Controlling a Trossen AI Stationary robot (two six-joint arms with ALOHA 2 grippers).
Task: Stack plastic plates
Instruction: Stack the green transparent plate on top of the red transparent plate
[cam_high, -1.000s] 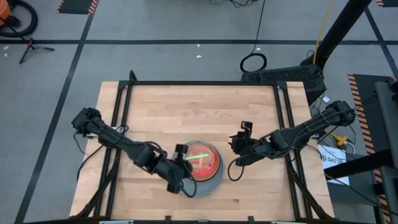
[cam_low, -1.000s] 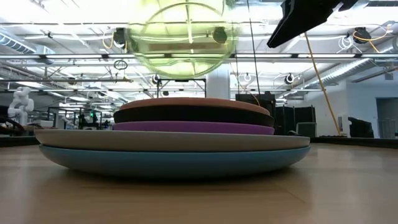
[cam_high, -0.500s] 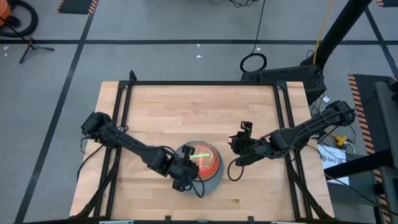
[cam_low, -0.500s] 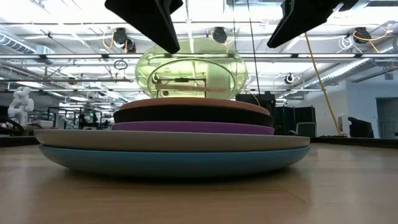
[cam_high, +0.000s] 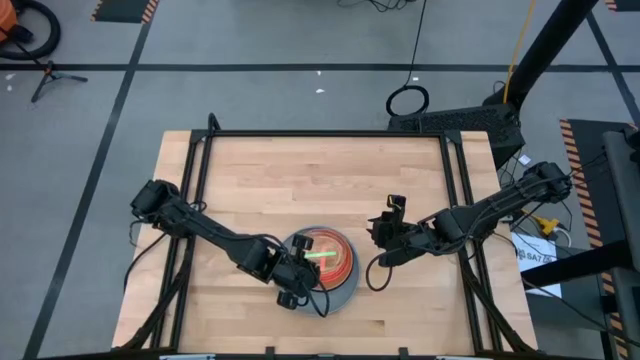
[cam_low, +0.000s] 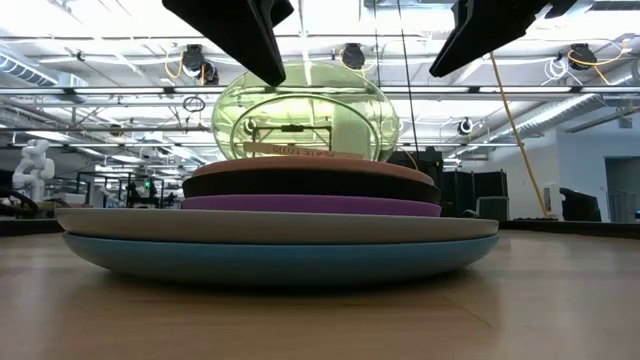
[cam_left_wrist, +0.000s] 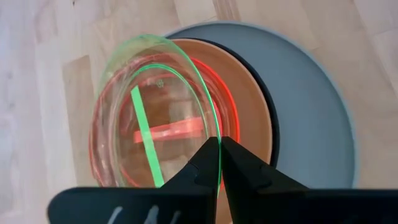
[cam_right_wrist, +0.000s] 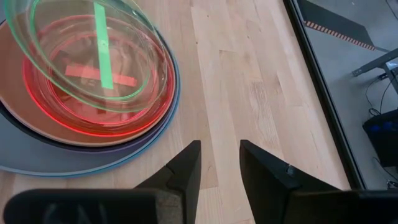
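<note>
A: Where is the neon green plate (cam_left_wrist: 155, 118)?

B: Tilted over the stack, one edge low on the red-pink plate (cam_right_wrist: 93, 93), the other raised. The left gripper (cam_left_wrist: 219, 163) has its two fingers pinched on the green rim.

A: And the stack under it?

B: From the low view, bottom upward: blue plate (cam_low: 270, 260), grey plate (cam_low: 270, 226), purple plate (cam_low: 310, 204), black plate (cam_low: 310, 185), tan-orange plate (cam_low: 320, 166). The red-pink one barely shows from that level; it is clear from the wrist cameras and the high view. No white plate can be made out in any view.

A: Where does the pile sit?

B: On the wooden table (cam_high: 300, 180), toward its near edge, roughly midway across. In the high view the left arm covers part of the pile's left rim.

A: The right gripper (cam_right_wrist: 219, 163)?

B: Just beside the stack on its right, fingers apart, holding nothing, bare wood between them. In the low view only dark finger shapes come in at the top edge, cut off by the frame.

A: Anything behind?

B: A blurred room with ceiling lights, seen partly through the translucent green plate.
</note>
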